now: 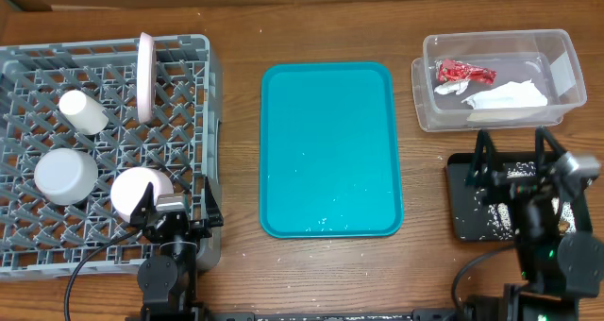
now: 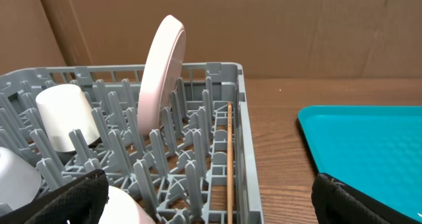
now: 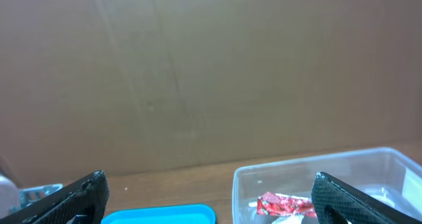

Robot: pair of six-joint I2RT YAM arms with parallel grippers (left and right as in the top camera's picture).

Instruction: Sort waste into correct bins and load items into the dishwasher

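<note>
Grey plastic dish rack (image 1: 19,66) at the left holds the white dishes: the plate (image 1: 146,76) stands on edge near the far wall, and the small cup (image 1: 83,111) sits left of it. Two bowls (image 1: 64,176) (image 1: 140,191) sit nearer, one just beside the left gripper (image 1: 175,200), whose jaws stand wide apart and hold nothing. The red wrapper (image 1: 462,73) and white napkin (image 1: 510,96) lie in the clear tub (image 1: 557,47) at far right, rice grains (image 1: 491,203) speckle the black tray (image 1: 467,222) in front of it, and the right gripper (image 1: 514,160) hangs above that tray, fully spread and empty, with the teal tray (image 1: 330,123) mid-table.

Wooden table (image 1: 238,170) bears dish rack (image 1: 28,99), teal tray (image 1: 330,123), clear tub (image 1: 491,42), black tray (image 1: 465,208).
</note>
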